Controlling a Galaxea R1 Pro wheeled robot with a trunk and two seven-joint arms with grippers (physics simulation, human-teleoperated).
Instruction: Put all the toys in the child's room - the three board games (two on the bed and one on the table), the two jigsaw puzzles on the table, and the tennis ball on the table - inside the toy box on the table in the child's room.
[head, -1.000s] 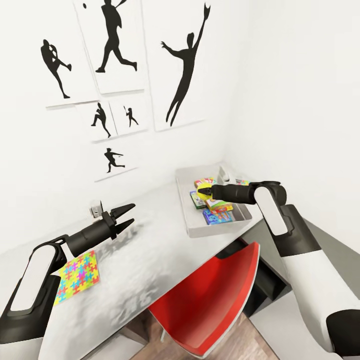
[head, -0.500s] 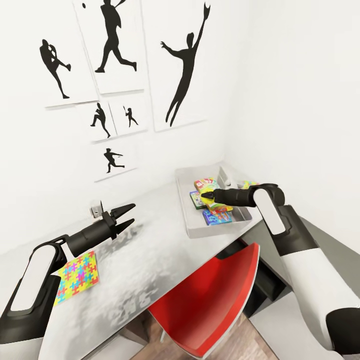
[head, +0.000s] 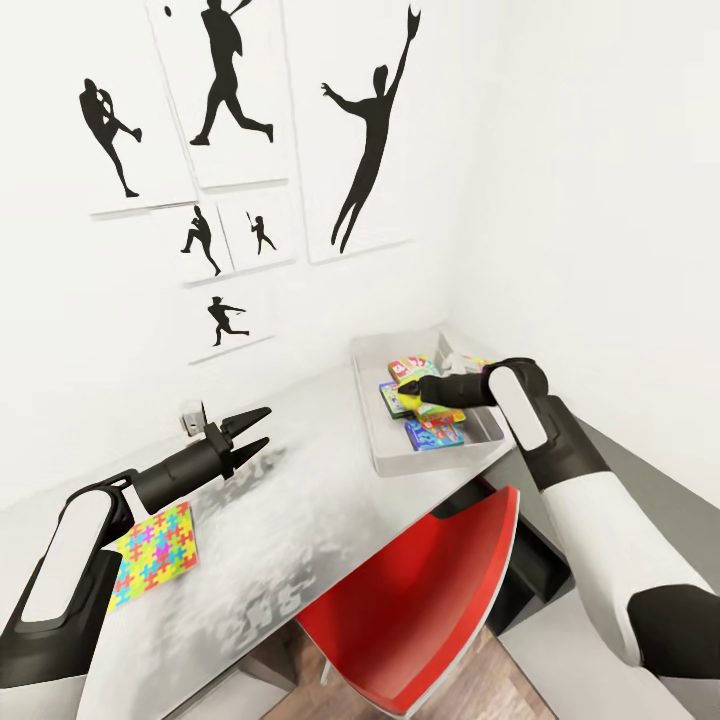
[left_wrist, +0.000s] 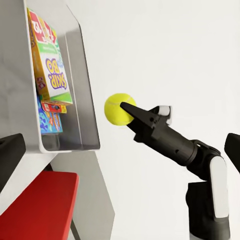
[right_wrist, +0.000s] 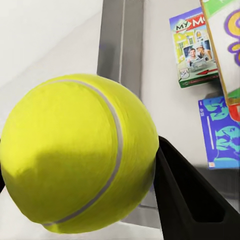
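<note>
My right gripper (head: 408, 388) is shut on the yellow tennis ball (head: 406, 382) and holds it just above the grey toy box (head: 385, 445) at the table's right end. The ball (right_wrist: 80, 150) looms large in the right wrist view, over the box's floor. Several board games (head: 432, 432) lie inside the box, among them a yellow-green one (left_wrist: 50, 70) and a blue one (right_wrist: 222, 132). A colourful jigsaw puzzle (head: 155, 555) lies flat on the table under my left forearm. My left gripper (head: 248, 432) hangs open and empty over the table's middle.
A red chair (head: 420, 590) is pushed in under the table's front edge below the box. The white wall with black sports silhouettes (head: 370, 130) runs along the table's back. A small white fitting (head: 190, 413) sits on my left gripper.
My right arm has folded in, and the ball has dropped slightly lower over the toy box. The left arm and the puzzle have stayed put.
</note>
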